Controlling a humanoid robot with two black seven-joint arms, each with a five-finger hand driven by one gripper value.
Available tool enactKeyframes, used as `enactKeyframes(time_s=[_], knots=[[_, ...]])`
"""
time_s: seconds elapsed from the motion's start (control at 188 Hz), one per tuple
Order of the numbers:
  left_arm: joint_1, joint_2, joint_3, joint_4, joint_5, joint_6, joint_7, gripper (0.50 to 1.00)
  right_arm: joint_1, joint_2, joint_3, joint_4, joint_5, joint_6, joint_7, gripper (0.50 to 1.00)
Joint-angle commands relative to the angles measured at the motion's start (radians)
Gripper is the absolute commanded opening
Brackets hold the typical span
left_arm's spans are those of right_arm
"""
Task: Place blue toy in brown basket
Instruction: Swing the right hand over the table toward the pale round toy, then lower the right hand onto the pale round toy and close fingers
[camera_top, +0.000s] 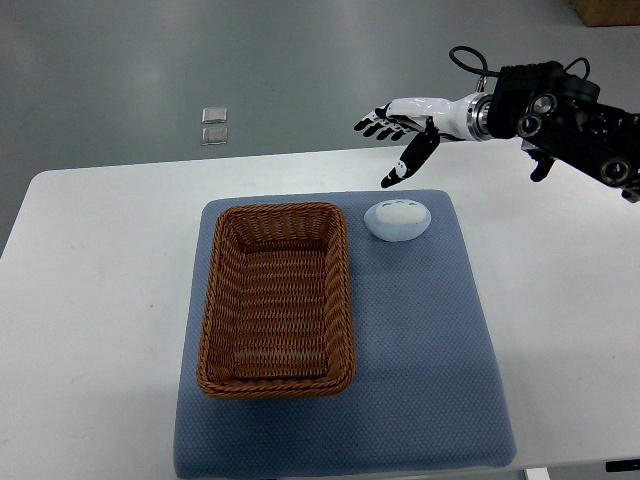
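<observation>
A pale blue, rounded toy (397, 219) lies on the blue mat (430, 340), just right of the brown wicker basket (276, 299). The basket holds nothing. My right hand (395, 135) hovers above and behind the toy, over the table's far edge, its fingers spread and holding nothing. Its black arm comes in from the upper right. The left arm does not show.
The mat lies on a white table (90, 300). Two small clear squares (214, 126) sit on the grey floor beyond the table. A brown box corner (606, 10) shows at the top right.
</observation>
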Motion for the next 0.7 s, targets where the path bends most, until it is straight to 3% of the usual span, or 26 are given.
enactKeyframes(time_s=[0.0, 0.695], knots=[[0.000, 0.000, 0.000, 0.000, 0.000, -0.003, 0.000, 1.000, 0.036, 0.004, -0.054, 0.012, 0.010, -0.001, -0.025, 0.911], [-0.002, 0.000, 0.004, 0.002, 0.000, -0.006, 0.002, 1.000, -0.136, 0.073, -0.068, 0.013, -0.028, -0.101, -0.037, 0.909]])
